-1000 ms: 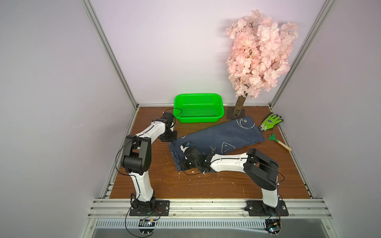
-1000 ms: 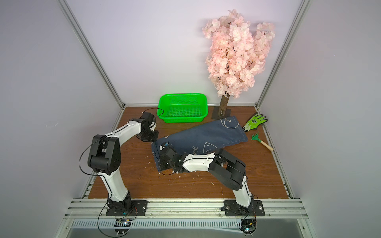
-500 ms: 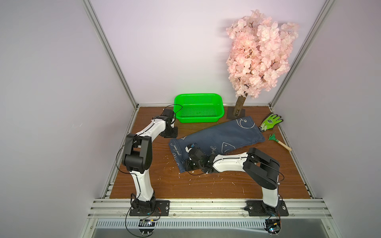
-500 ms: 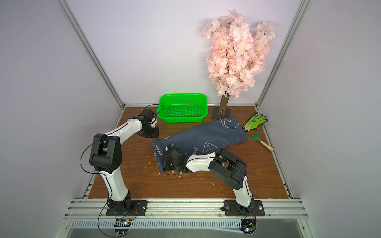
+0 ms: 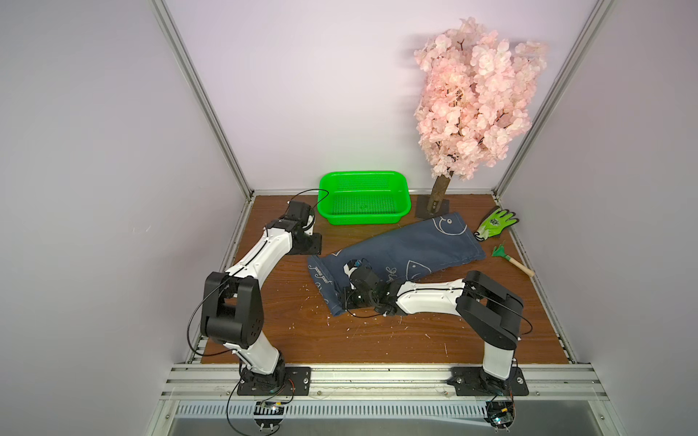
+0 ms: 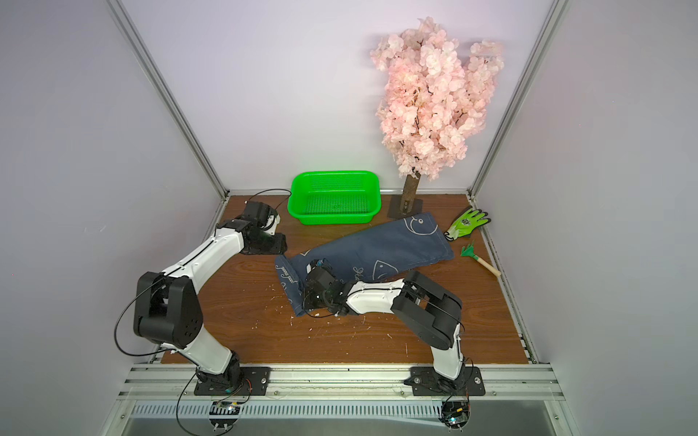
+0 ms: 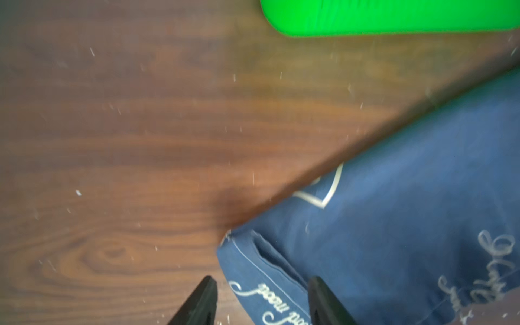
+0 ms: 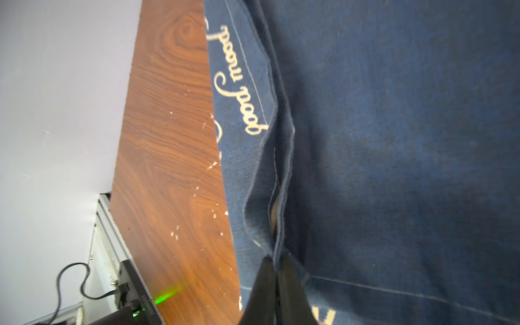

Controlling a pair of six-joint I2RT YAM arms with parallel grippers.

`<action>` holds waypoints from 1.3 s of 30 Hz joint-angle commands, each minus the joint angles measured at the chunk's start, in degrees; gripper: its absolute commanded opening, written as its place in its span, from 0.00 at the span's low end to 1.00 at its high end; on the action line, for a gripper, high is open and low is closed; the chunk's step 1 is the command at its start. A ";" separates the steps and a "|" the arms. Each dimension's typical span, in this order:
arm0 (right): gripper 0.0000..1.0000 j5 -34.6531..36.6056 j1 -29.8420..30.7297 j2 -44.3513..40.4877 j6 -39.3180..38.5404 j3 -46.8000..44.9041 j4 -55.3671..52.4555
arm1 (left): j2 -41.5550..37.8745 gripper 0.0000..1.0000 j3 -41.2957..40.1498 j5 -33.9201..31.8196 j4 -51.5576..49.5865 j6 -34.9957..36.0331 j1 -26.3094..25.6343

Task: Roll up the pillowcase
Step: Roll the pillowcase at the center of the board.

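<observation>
The pillowcase (image 5: 408, 245) is lying flat just in front of the green basket (image 5: 362, 219), its left end folded over. The right gripper (image 8: 277, 270) is clamping that fold, probably anchoring the roll's start. The left gripper (image 7: 262, 284) is hovering empty by its corner, jaws apart. Only the wrist views are showing the jaws.

A: How did the robot look?
B: Two white arms (image 5: 260, 253) (image 5: 430, 300), bulky black joints (image 5: 232, 313), thin black cables (image 5: 189, 332) looping alongside. Each had a black bolted plate (image 5: 298, 381) underneath. Fingers (image 7: 202, 301) were black and tapered.
</observation>
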 commanded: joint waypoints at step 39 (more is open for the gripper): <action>0.16 6.94 0.75 -3.11 -0.61 -4.34 -6.99 | -2.25 0.32 -33.25 20.95 37.54 -12.96 6.05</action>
